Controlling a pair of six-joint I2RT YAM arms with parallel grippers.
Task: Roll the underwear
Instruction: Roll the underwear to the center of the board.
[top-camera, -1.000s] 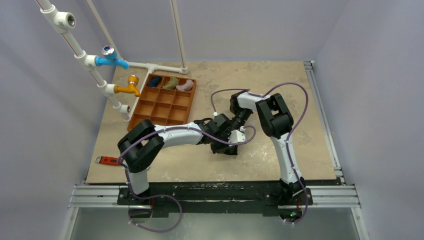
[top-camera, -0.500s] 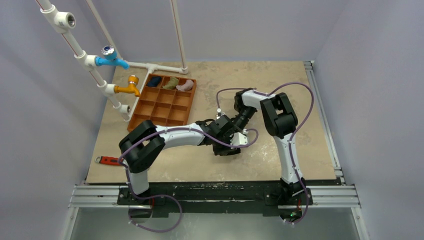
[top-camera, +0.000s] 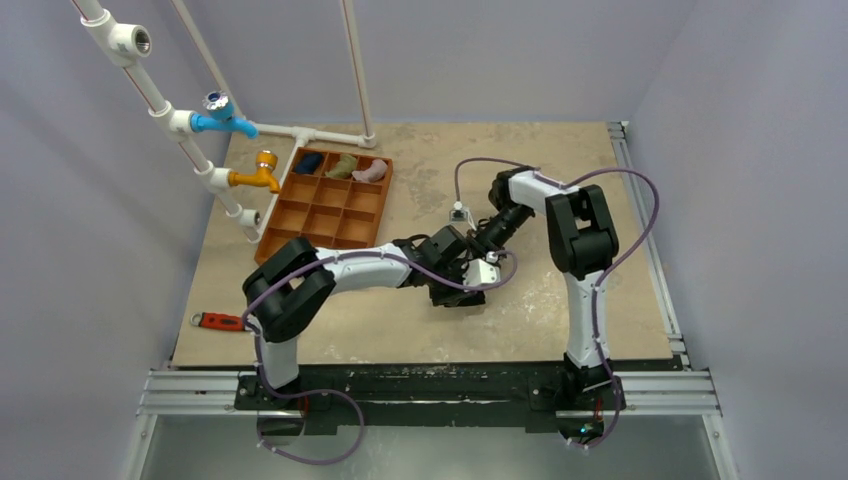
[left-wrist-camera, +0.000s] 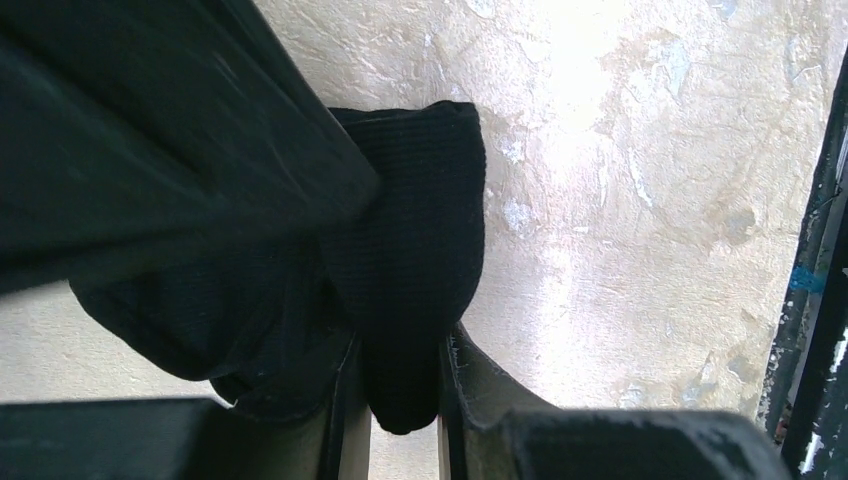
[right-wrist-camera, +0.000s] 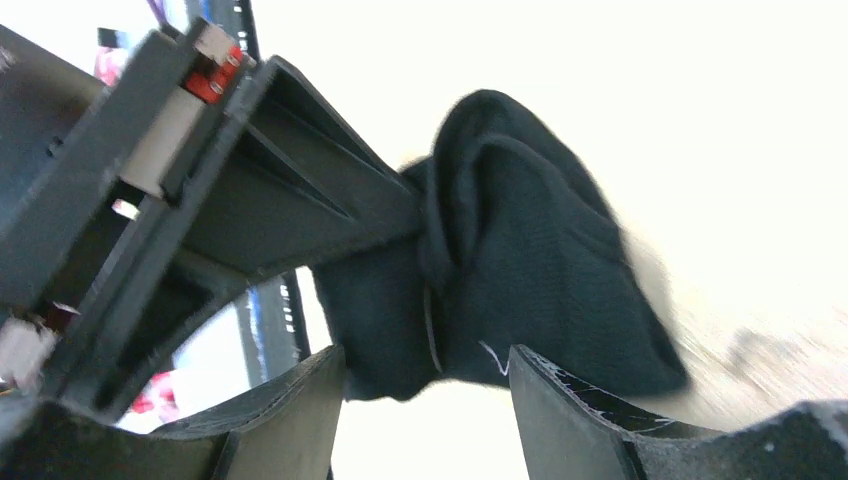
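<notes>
underwear (left-wrist-camera: 420, 230) bunched on table (left-wrist-camera: 620, 200) | left gripper (left-wrist-camera: 400, 350) narrow, pinching one fold | right gripper (right-wrist-camera: 425, 358) wide, cloth between its tips

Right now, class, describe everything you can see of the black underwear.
The underwear is a small, plain black garment of soft fine-knit fabric, bunched into a loose fold on the mottled beige table. The left tool is shut on one end; the right tool stands open at its edge.
</notes>
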